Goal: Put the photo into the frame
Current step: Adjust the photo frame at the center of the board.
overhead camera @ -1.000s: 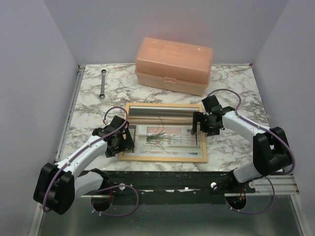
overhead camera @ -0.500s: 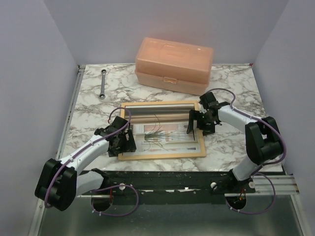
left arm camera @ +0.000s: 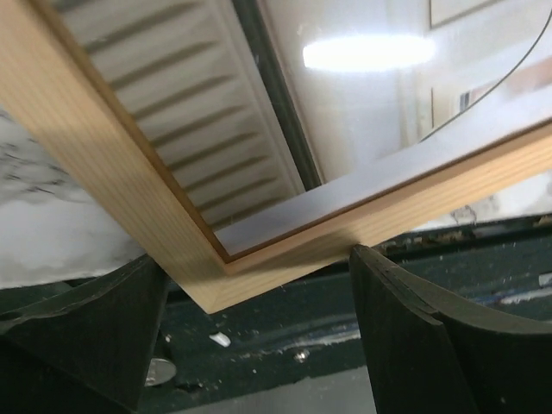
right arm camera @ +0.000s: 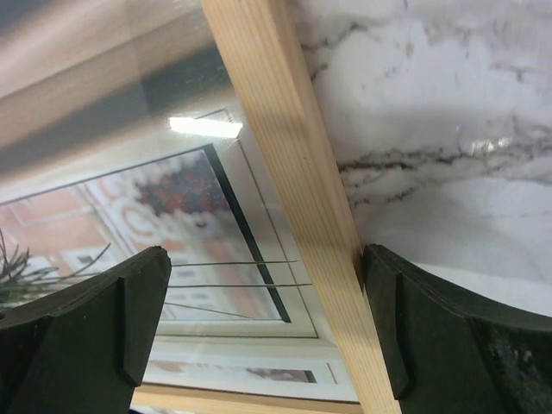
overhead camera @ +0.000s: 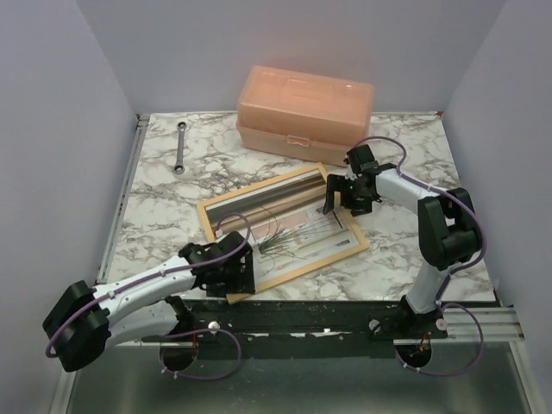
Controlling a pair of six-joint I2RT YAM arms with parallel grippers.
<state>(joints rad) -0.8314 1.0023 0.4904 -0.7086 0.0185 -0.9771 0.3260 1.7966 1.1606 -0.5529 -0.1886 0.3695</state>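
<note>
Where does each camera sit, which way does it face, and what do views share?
Top external: above and behind, looking down on table, frame, peach box, wrench; left arm, right arm show.
Left wrist: on its arm, facing a frame corner between the left pincer's fingers.
Right wrist: on its arm, facing photo and frame rail between the right pincer's fingers.
All three share the frame.

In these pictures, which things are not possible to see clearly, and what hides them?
- Left wrist view: whether the left fingers touch the frame corner between them; the overlap hides any gap.
- Top view: the photo's far part, under a bright reflection.
- Top view: the peach box contents, behind its closed lid.
- Top view: the wrench markings, too small.
</note>
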